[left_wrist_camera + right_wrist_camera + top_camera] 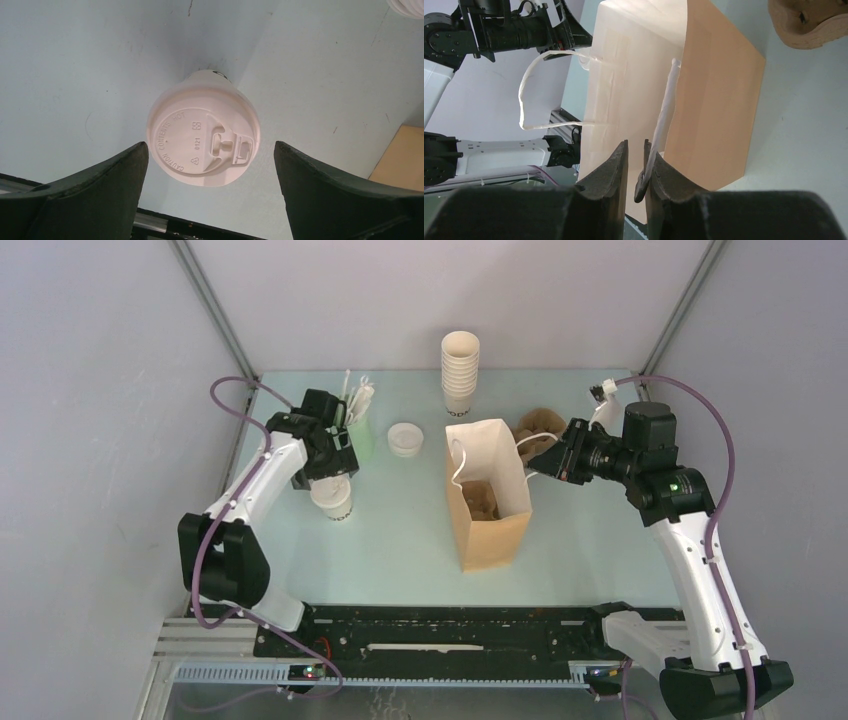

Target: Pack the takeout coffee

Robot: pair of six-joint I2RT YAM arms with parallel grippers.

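Observation:
The takeout coffee (333,498), a small white lidded cup with dark lettering, stands on the table left of the paper bag (490,530). My left gripper (328,470) hangs over it, open wide. In the left wrist view the lid (202,135) lies below and between the two fingers (100,185), untouched. My right gripper (545,468) is at the bag's right side. Its jaws stand a narrow gap apart (636,142), and the bag's white handle (666,105) runs down against the inner face of the right finger. The bag (719,100) stands upright, mouth open.
A brown pulp piece (480,498) lies inside the bag, and more brown pulp (540,425) sits behind it. A stack of lidless white cups (460,370), a small stack of white lids (405,438) and a mint-green cup with straws (360,430) stand at the back.

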